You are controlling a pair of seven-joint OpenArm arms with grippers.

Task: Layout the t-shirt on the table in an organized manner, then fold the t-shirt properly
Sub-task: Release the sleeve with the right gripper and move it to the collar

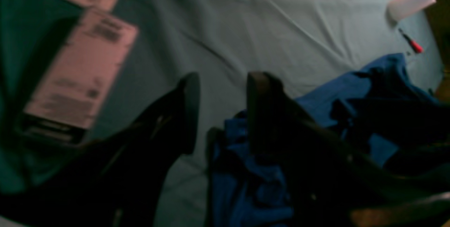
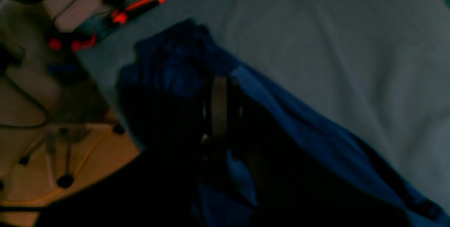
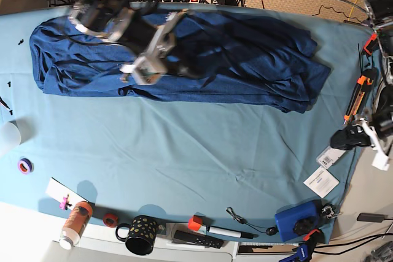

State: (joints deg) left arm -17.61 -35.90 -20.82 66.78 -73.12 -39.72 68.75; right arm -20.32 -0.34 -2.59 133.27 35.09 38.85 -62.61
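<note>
The dark navy t-shirt (image 3: 245, 53) lies stretched in a long, creased band along the far side of the teal table (image 3: 184, 145). My right gripper (image 3: 142, 69) is over its middle near the front edge. In the right wrist view the right gripper (image 2: 219, 90) is shut, with folds of the t-shirt (image 2: 299, 121) well below its fingers. My left gripper (image 3: 345, 139) hovers at the table's right edge. Its open fingers (image 1: 190, 107) hold nothing above the table (image 1: 263, 19), and the t-shirt (image 1: 351, 90) lies just beside them.
Two paper labels (image 1: 81, 72) lie under the left gripper, the labels (image 3: 321, 182) near the right edge. A white cup (image 3: 7, 136), purple tape (image 3: 24, 165), a bottle (image 3: 75, 222), a mug (image 3: 140, 234) and a blue box (image 3: 296, 220) line the left and front edges. An orange clamp (image 3: 356, 99) is at the right.
</note>
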